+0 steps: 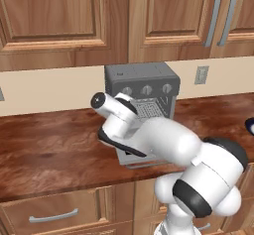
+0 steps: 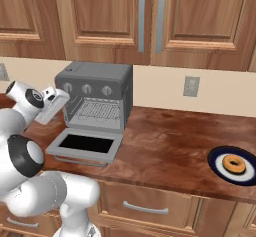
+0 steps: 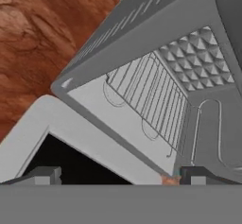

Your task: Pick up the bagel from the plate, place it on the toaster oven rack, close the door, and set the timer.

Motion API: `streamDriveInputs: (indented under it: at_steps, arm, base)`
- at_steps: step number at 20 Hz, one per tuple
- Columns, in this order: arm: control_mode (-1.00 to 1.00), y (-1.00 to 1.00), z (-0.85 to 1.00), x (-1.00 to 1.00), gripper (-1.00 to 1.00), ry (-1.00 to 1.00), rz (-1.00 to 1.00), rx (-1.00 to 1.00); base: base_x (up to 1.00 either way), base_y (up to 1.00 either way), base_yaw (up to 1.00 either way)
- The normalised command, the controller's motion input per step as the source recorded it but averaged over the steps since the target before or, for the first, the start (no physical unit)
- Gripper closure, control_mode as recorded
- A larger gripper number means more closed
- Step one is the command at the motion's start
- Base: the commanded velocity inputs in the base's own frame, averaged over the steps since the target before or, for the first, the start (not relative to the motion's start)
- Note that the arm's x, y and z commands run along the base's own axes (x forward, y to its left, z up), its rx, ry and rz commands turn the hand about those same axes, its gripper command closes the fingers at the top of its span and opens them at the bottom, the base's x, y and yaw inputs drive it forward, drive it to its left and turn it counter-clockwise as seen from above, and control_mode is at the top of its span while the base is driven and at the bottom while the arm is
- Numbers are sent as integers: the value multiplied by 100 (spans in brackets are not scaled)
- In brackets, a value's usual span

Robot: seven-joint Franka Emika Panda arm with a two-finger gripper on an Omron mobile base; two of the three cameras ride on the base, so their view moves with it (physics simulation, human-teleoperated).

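The tan-orange bagel [image 2: 234, 164] lies on the dark blue plate [image 2: 215, 157] at the counter's far right; a sliver of the plate [image 1: 250, 126] shows at the picture's edge in the left base view. The grey toaster oven [image 2: 95, 83] stands against the wall with its door [image 2: 86, 143] dropped flat, dark glass up. Inside, the silver wire rack [image 2: 98, 110] is bare. My gripper [image 2: 61, 100] hovers at the oven's left front corner, above the door, far from the bagel. In the hand view my gripper [image 3: 120, 178] is open and empty, facing the rack [image 3: 151, 100] and door [image 3: 71, 124].
Three knobs [image 2: 86, 88] run along the oven's front above the cavity. Wooden wall cabinets [image 2: 150, 16] hang overhead, drawers [image 2: 145, 206] sit below the counter. A wall outlet [image 2: 191, 86] is right of the oven. Brown counter [image 2: 170, 141] stretches between oven and plate.
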Motion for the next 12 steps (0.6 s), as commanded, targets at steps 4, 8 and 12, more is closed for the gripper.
streamDriveInputs:
  at_steps: [4,8,12]
  arm:
    - [-100,0,-40,26,-100,5,10,0]
    - [-100,0,-22,17,-100,0,3,0]
    - [-100,0,-6,14,-100,0,0,0]
  base:
    - [0,0,0]
    - [0,0,0]
    - [0,0,0]
